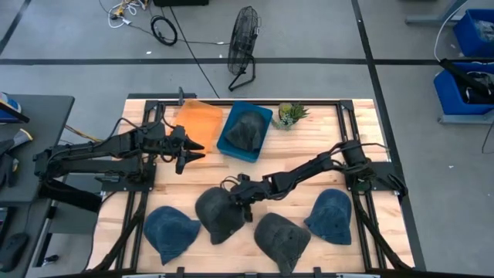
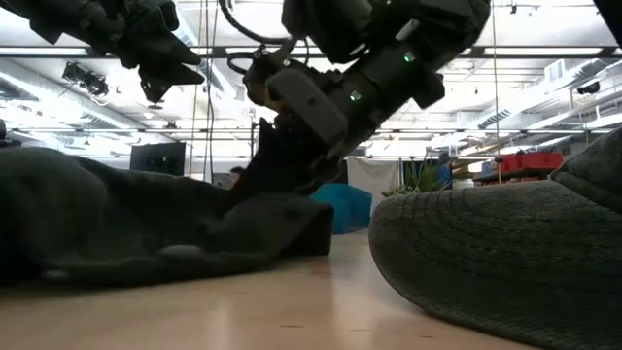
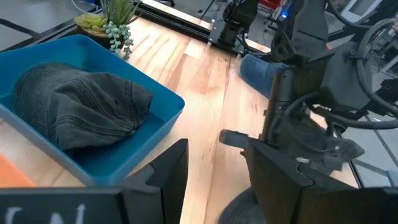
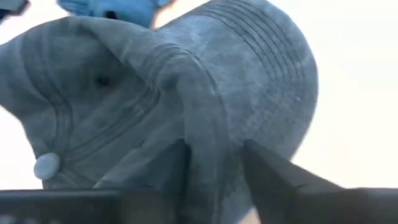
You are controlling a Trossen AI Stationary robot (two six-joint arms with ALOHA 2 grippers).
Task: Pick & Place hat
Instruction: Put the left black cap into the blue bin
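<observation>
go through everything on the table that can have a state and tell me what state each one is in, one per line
Right gripper: jaws closing on the dark hat's fabric.
Dark hat: on the table, not yet pinched.
Left gripper: jaws open, empty, beside the bins.
Blue bin: holds one grey hat.
Orange bin: empty.
Blue hat: lying on the table, untouched.
Fan: standing on the floor; running or not, cannot tell.

Looks like a robot lab or workshop, not a home. Wood table (image 1: 231, 166) w/ black metal rails sits on a grey floor marked w/ dark tape lines. A floor fan (image 1: 243, 46) & loose cables (image 1: 164, 29) lie behind it. Blue storage bins (image 1: 471, 35) stand at the side. Low view shows a big hall w/ long ceiling lights (image 2: 544, 92) & a screen (image 2: 155, 156).
</observation>
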